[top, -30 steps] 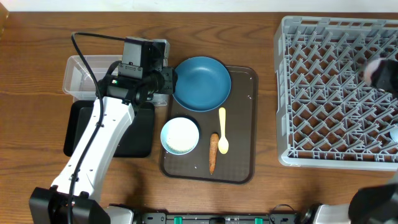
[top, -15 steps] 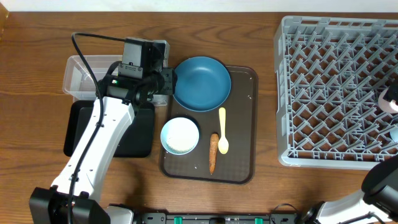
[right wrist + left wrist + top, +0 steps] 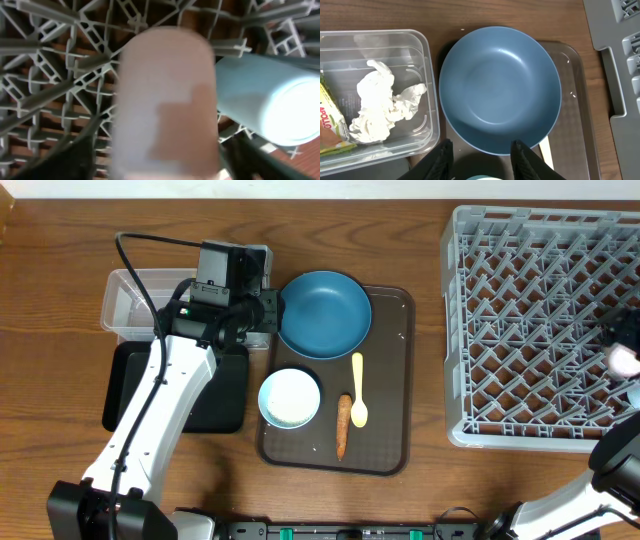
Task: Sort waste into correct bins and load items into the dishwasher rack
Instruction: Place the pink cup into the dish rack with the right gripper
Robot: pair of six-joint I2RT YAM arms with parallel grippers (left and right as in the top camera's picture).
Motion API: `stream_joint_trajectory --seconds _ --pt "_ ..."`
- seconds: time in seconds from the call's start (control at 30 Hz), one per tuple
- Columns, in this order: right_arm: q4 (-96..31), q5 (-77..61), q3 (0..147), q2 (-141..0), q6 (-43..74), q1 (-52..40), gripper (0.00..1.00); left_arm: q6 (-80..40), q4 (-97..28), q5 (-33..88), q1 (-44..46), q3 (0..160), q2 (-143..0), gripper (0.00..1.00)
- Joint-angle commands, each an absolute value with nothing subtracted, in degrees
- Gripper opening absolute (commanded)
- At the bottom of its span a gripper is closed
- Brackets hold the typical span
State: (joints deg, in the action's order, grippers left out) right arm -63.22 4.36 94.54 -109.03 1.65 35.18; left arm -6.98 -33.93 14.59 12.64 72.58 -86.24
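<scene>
At the right edge of the large square grey plastic rack (image 3: 520, 330), your right gripper (image 3: 160, 160) is opening its jaws to let go of the pink cup (image 3: 165, 95). The cup is blurred in the wrist view, fills the gap between the two dark fingers (image 3: 70, 160), and rests on the lattice of pegs. Just beside it, a light blue cup (image 3: 265, 100) rests tilted in the rack.

Across the table, your left gripper (image 3: 481, 147) hovers with its jaws open and holding nothing, its fingertips either side of the near rim of the dark blue round plate (image 3: 500, 85). That plate sits at the end of the dark brown serving tray (image 3: 385, 415) away from the robot. On the same tray you have the white bowl (image 3: 290, 398), the slim yellow spoon (image 3: 357, 388) and, just beside the spoon, the small orange carrot (image 3: 343, 428).

Left of the plate, the clear plastic rectangular tub (image 3: 395, 47) holds the crumpled white tissue (image 3: 377, 107) and the green-orange snack wrapper (image 3: 330, 125). The shallow black rectangular tray (image 3: 222, 395) lies right next to the tub, partly under your left arm
</scene>
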Motion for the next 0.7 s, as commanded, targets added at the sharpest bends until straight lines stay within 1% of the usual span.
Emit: stream_joint_trajectory --seconds 0.0,0.03,0.2,0.4,0.53,0.6,0.67 --pt "-63.5 4.0 94.7 -109.3 1.7 35.6 0.99 -5.8 -34.0 13.8 12.6 73.0 -86.5 0.41" --pt "-63.6 3.9 94.7 -109.3 1.7 35.6 0.99 -5.8 -34.0 13.8 12.6 73.0 -86.5 0.44" --pt "-64.6 1.8 95.7 -109.1 1.7 35.6 0.99 -5.8 -34.0 13.8 12.6 73.0 -86.5 0.44" --pt "-64.9 -3.5 100.2 -106.5 1.7 34.4 0.99 -5.8 -34.2 13.8 12.6 73.0 -86.5 0.44" --pt "-63.6 -13.2 104.0 -104.0 0.4 31.6 0.99 -5.8 -34.3 13.8 12.6 73.0 -86.5 0.44" --pt "-61.7 -20.4 104.7 -102.7 -1.9 29.1 0.98 -5.8 -34.4 13.8 12.6 73.0 -86.5 0.44" --pt "-60.0 -24.7 104.7 -102.2 -2.5 25.9 0.98 -5.8 -34.7 13.8 12.6 73.0 -86.5 0.44"
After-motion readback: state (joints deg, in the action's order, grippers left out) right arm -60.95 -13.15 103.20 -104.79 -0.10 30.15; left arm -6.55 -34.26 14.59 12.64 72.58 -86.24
